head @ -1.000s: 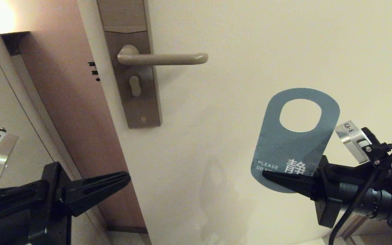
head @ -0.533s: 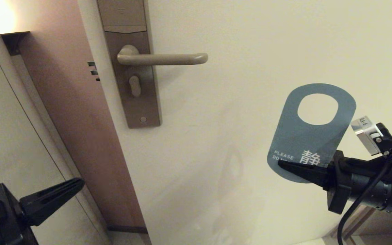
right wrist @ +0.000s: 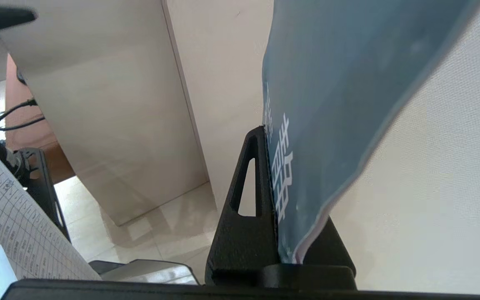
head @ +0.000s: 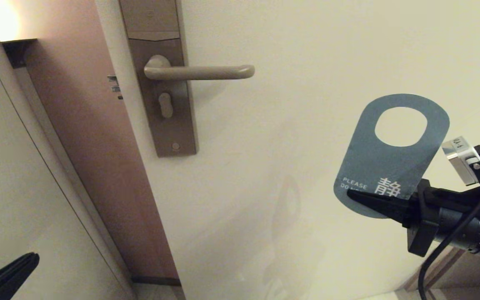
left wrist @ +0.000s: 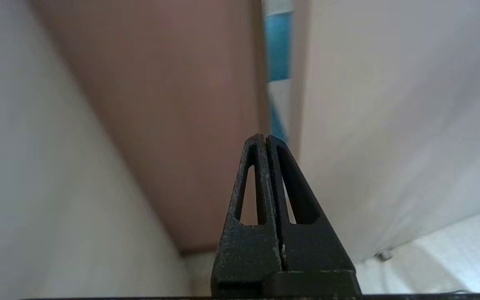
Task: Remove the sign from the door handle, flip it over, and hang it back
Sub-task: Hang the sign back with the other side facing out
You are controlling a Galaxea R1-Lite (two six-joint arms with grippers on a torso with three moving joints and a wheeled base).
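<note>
The right gripper [head: 353,195] reached in from the lower right, fingers clamped on the sign [head: 390,166]. The left gripper [left wrist: 266,139], fingers pressed together, sat low at the left.

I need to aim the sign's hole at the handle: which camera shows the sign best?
The head view: the whole sign, with its oval hole, is held upright by the right pincer. The right wrist view shows only its clamped lower part edge-on. The left wrist view misses it.
</note>
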